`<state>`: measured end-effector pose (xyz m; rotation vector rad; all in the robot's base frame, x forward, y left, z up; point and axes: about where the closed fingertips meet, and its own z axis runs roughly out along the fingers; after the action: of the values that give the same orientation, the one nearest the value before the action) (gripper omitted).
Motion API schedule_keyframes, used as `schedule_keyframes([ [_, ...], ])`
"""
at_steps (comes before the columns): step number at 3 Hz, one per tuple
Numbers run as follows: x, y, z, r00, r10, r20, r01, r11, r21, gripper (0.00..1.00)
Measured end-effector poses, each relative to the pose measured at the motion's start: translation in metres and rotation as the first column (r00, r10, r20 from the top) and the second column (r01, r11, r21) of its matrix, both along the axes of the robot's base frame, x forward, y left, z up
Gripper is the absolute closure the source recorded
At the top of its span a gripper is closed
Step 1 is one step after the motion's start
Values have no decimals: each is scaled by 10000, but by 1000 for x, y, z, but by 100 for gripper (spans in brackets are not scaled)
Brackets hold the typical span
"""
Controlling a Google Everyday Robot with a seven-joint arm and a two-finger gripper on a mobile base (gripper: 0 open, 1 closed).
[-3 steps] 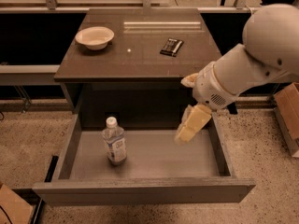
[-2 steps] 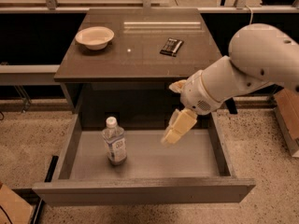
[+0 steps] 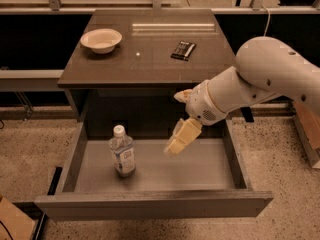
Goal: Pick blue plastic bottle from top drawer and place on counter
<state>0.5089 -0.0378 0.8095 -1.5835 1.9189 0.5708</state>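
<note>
The top drawer (image 3: 150,205) is seen pulled fully out of the cabinet, with its plain grey front panel towards the camera. The blue plastic bottle (image 3: 122,153) is stood upright on the drawer's smooth floor, in the left half and nearer the front panel than the back wall. Its white cap is turned upward, and a white-and-bluish label is wrapped round its middle. Nothing else is seen lying in the drawer.

The gripper (image 3: 176,125) is held above the drawer's floor, near the middle and close to the back wall, to the right of the bottle and apart from it. Its cream fingers (image 3: 181,137) are spread apart and nothing is held between them. The lower finger is angled down and to the left, towards the bottle's side of the drawer. The gripper is carried by a bulky white arm (image 3: 270,76), which is reached in from the right over the drawer's right wall.

Above the drawer, the glossy dark surface (image 3: 150,66) is lit by a bright streak near its far edge. A shallow white bowl (image 3: 101,40) is set on its left rear part, and a small flat black packet (image 3: 183,50) is laid right of centre, well apart from the bowl. The cabinet is stood on a speckled floor (image 3: 280,154).
</note>
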Motion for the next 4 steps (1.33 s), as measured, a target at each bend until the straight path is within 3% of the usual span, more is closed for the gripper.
schedule_keyframes([
  [1,3,8,-7,9998,-190,2,190,9995,258,0],
  [2,20,38,-22,9998,16,198,-41,9921,1254,0],
  [4,41,100,-73,9968,770,-222,-678,9582,2779,0],
])
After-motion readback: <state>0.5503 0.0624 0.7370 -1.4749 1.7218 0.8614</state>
